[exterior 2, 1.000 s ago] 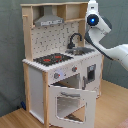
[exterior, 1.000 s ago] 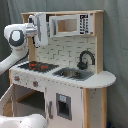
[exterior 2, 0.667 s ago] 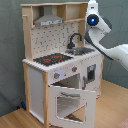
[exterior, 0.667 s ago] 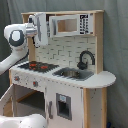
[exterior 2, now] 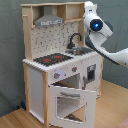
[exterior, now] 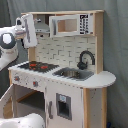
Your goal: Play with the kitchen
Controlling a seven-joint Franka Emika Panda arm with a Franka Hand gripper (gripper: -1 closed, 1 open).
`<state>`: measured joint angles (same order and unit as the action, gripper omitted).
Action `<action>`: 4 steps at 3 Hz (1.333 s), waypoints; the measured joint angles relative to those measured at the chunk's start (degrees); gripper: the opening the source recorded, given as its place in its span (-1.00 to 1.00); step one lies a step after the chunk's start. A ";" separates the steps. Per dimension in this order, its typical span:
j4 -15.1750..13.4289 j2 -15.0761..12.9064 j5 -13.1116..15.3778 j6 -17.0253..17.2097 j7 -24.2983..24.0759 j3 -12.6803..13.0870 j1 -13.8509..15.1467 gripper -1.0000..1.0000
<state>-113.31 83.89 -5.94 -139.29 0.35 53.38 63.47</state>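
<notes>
Showing the kitchen (exterior 2: 60, 75) oven door open in both exterior views; end effector state unclear.

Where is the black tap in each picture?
First exterior view: the black faucet stands right of centre, behind the sink, against the white tiled back.
Second exterior view: the black faucet is above centre, just left of the robot arm.
Shared landmark: the red-ringed hob, beside the sink in both exterior views.

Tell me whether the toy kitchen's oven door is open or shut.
Open. In the second exterior view the windowed oven door hangs tilted outward from the kitchen, with the cavity behind it exposed.
</notes>
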 joint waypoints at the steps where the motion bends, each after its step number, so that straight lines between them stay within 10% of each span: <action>1: 0.12 0.66 0.28 -0.68 4.32 0.27 -3.79 1.00; 4: 0.16 1.93 9.83 -0.70 8.51 6.41 -14.87 1.00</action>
<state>-113.14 85.82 3.89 -140.00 8.86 59.79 48.59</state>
